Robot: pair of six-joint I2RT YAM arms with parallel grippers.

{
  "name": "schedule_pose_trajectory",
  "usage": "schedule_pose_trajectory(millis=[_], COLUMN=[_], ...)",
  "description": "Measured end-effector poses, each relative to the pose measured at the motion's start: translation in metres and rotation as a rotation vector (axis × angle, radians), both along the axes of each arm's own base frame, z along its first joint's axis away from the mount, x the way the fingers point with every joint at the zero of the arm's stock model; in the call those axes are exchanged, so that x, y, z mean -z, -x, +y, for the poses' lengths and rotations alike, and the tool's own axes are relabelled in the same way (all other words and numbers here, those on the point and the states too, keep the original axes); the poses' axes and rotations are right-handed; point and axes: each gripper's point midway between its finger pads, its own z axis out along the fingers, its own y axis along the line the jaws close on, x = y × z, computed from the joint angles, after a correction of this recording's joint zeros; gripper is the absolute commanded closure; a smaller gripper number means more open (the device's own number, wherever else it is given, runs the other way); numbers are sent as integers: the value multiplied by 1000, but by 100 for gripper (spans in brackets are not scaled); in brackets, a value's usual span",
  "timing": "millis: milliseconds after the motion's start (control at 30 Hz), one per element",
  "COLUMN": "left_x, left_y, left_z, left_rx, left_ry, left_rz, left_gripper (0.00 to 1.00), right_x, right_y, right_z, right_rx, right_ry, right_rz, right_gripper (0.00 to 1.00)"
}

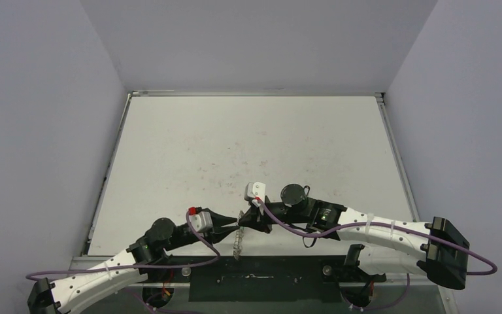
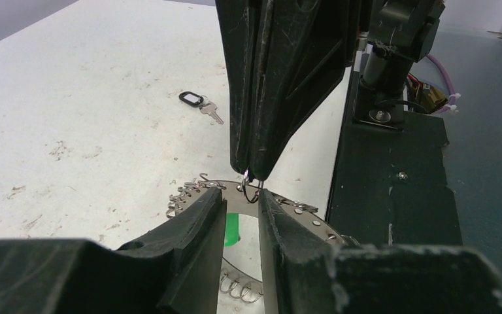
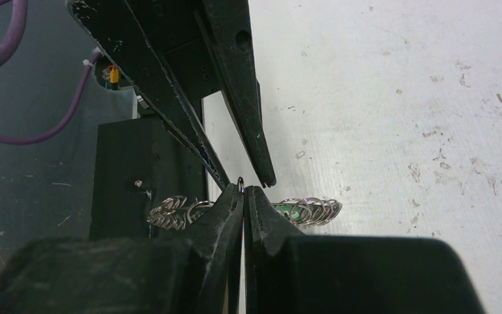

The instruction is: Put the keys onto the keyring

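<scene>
The keyring [image 1: 237, 241], a silvery ring fringed with small wire loops, hangs at the table's near edge between the two grippers. My right gripper [image 2: 253, 175] reaches in from the right, shut on one small wire loop at the keyring's [image 2: 307, 216] top rim. In its own view, the right gripper [image 3: 243, 191] pinches that loop, with rows of loops [image 3: 310, 210] on either side. My left gripper [image 2: 242, 196] stands open just below, its fingers straddling the rim without clamping it. A green tag [image 2: 232, 229] shows through the gap. A small key with a black tag [image 2: 199, 103] lies on the table beyond.
A black base plate [image 2: 392, 183] runs along the near table edge, right beside the keyring. The right arm's motor housing and purple cable [image 2: 441, 69] stand above it. Grey walls [image 1: 52, 131] enclose the white table [image 1: 248, 144] on three sides.
</scene>
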Motion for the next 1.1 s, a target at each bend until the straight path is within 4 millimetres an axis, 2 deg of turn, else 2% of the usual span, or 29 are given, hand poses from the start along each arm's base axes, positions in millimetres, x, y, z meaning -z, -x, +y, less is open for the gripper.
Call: schedule_pose_trajectory(millis=[133, 200, 267, 300, 500, 567, 667, 733, 867, 1000, 1100], left_x=[1, 0, 0, 0, -1, -2, -3, -3, -2, 0, 2], left_y=[0, 0, 1, 1, 1, 2, 2, 2, 2, 3, 2], left_z=[-4, -5, -5, -6, -5, -4, -3, -2, -1, 0, 0], left_rx=[11, 17, 21, 23, 23, 22, 20, 20, 15, 14, 12], left_ry=[-2, -1, -1, 1, 2, 5, 10, 11, 6, -1, -6], left_rz=[1, 0, -1, 0, -3, -5, -9, -9, -6, -1, 2], left_gripper=[81, 87, 98, 100, 100, 100, 100, 100, 100, 100, 100], right_x=[1, 1, 1, 1, 2, 1, 0, -3, -17, -35, -31], right_y=[1, 1, 1, 0, 0, 0, 0, -3, -9, -9, -7], right_z=[0, 0, 0, 1, 1, 1, 2, 3, -1, -11, -20], right_rx=[-1, -1, -1, -1, -2, -3, 4, 21, 54, 66, 60], right_ry=[2, 2, 2, 3, 4, 0, -3, -13, -46, -94, -93], right_rz=[2, 3, 3, 3, 2, 0, -1, -8, -48, -113, -146], right_gripper=[100, 100, 100, 100, 100, 86, 55, 50, 54, 74, 89])
